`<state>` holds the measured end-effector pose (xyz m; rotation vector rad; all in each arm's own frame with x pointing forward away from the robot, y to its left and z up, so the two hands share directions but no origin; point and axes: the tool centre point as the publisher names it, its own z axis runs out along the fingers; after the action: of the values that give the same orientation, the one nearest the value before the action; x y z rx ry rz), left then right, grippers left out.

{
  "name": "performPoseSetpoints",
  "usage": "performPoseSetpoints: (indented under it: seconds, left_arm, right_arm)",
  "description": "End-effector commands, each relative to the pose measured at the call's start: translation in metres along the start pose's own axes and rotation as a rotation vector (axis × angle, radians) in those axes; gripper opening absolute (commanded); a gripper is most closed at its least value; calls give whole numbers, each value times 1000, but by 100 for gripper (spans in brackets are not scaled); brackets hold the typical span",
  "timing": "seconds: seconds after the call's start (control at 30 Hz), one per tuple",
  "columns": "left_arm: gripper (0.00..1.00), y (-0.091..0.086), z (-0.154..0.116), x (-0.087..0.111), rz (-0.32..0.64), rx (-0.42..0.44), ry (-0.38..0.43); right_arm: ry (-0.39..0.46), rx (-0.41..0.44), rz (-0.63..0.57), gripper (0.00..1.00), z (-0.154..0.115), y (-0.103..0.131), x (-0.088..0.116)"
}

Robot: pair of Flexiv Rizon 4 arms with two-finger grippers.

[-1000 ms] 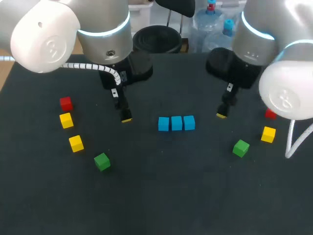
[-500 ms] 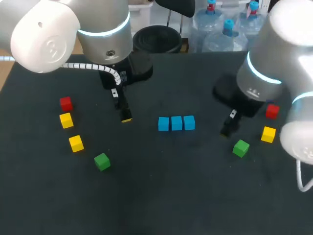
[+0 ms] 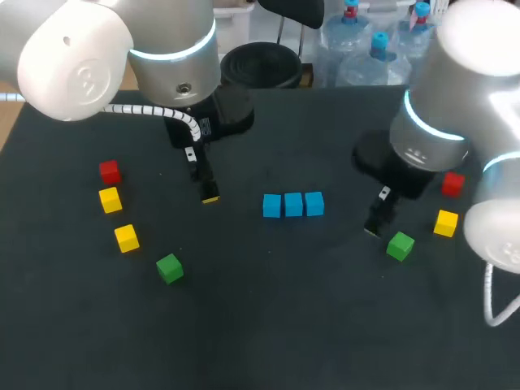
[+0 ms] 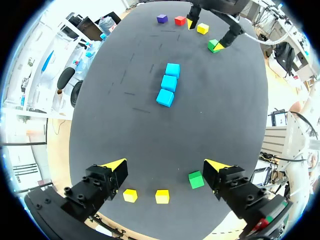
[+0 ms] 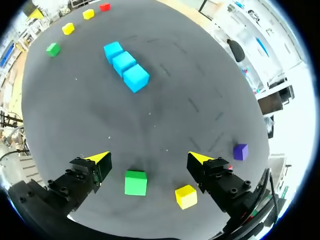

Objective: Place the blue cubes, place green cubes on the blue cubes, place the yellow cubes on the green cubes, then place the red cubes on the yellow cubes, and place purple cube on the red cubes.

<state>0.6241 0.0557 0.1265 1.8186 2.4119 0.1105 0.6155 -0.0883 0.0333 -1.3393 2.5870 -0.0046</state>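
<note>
Blue cubes [image 3: 293,204] are sitting in a touching row at frame centre, with bare mat running all round them. Left gripper [image 4: 165,164], fingers spread, is hanging just left of the row, apart from it. Right gripper [image 5: 148,158], fingers spread, is hanging over the right green cube [image 3: 400,245], with mat showing on both sides of it. Right yellow cube [image 3: 445,223] is lying near, on its right. Lower frame is lying open, with only the left green cube [image 3: 169,267] standing at lower left.

Bright, even overhead light casts faint shadows.
</note>
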Motion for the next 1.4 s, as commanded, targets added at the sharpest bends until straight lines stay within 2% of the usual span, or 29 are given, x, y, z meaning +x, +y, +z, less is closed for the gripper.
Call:
performPoseSetpoints:
  seconds: [0.03, 0.23, 0.43, 0.6, 0.77, 1.07, 1.4]
  left_arm:
    - [100, 0, 0, 0, -1, -1, 0]
    - [100, 0, 0, 0, -1, -1, 0]
    - [100, 0, 0, 0, -1, -1, 0]
    - [100, 0, 0, 0, -1, -1, 0]
    - [100, 0, 0, 0, -1, -1, 0]
    - [100, 0, 0, 0, -1, -1, 0]
    - [100, 0, 0, 0, -1, -1, 0]
  right_arm:
    - [-29, -22, -50, 100, 8, -1, 20]
    - [22, -39, -38, 100, 11, -3, 36]
    - [27, -77, -30, 100, 4, 1, 30]
    - [29, -145, -19, 100, 11, 7, 34]
    - [46, -176, -39, 100, 18, 11, 37]
    - [54, -208, -81, 100, 23, 18, 29]
    - [88, -216, -88, 100, 17, 19, 35]
